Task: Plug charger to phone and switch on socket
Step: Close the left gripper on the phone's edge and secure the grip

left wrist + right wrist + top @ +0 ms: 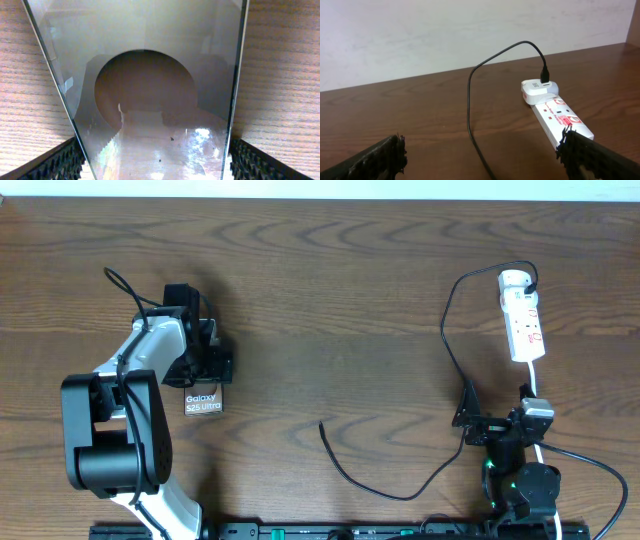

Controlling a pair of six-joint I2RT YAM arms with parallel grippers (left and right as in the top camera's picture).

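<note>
**Steadying the phone before the plug comes in**

The left end effector (156, 150) stands wide with the phone (203, 402) between its fingers (55, 165). The pads sit right at the phone's long edges, but I cannot tell whether they press on it.

The step in hand looks like securing the phone. It would go best with an even squeeze on both edges, kept clear of the end that takes the plug. That end should be turned toward the cable and the phone held flat on the bench (330, 280) so it cannot skid.

The charger (400, 493) has its plug tip (322, 423) lying free on the bench, between the phone and the socket (522, 315) and nearer the phone.

The right end effector (482, 140) is wide and empty. It is well apart from the phone, beyond the plug tip and near the socket.
</note>
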